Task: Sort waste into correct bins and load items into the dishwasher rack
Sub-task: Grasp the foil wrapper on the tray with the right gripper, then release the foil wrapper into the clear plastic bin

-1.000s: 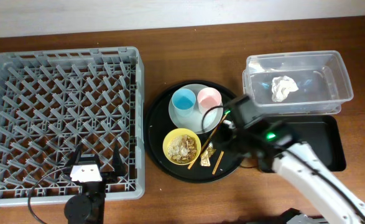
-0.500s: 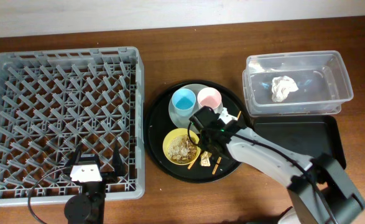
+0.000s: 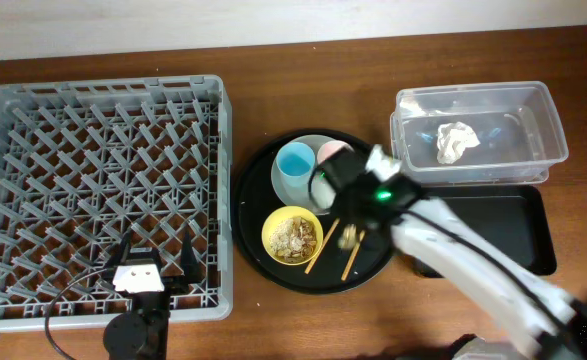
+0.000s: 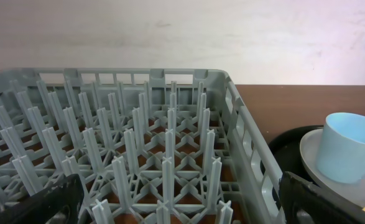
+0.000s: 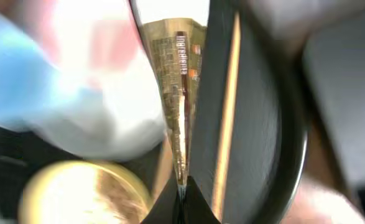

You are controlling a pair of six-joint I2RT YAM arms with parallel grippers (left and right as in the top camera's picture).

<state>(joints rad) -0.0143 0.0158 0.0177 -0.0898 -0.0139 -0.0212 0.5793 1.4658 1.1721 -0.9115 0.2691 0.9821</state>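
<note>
My right gripper is shut on the small gold wrapper scrap. In the overhead view it hangs blurred over the right part of the big round black tray. The chopsticks lie on that tray by the yellow bowl, which holds the flaky scraps. The light-blue cup and the pink cup, partly hidden by my arm, stand on the plate. The white tissue lies in the clear tub. My left gripper is open over the rack's front edge.
The shallow black rectangular tray lies in front of the clear tub, right of the round tray. The rack holds nothing and fills the left side. The light-blue cup shows at the right of the left wrist view.
My right gripper has taken the wrapper scrap off the round tray and moved up and to the right with it. The left arm has not moved.
</note>
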